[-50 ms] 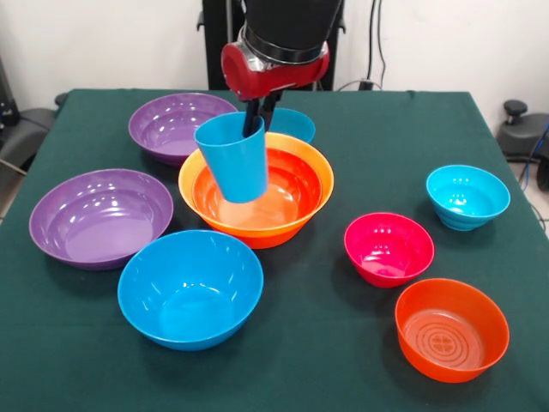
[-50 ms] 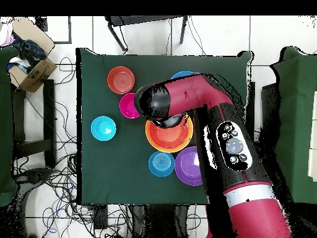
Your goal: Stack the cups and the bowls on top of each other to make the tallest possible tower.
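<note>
Jaws (image 1: 255,129) gripping light blue cup (image 1: 232,158) by its rim, cup tilted, hanging over big orange bowl (image 1: 300,184) at desk (image 1: 360,129) centre, magenta bowl (image 1: 389,249) approx 4 o'clock of it.

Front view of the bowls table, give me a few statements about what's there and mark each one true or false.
1. The gripper holds the light blue cup by its rim. True.
2. The cup hangs tilted over the large orange bowl. True.
3. The magenta bowl sits nested inside the red-orange bowl. False: they stand apart on the green tablecloth.
4. The two purple bowls are stacked together. False: each stands alone.
5. The large blue bowl is empty. True.
</note>
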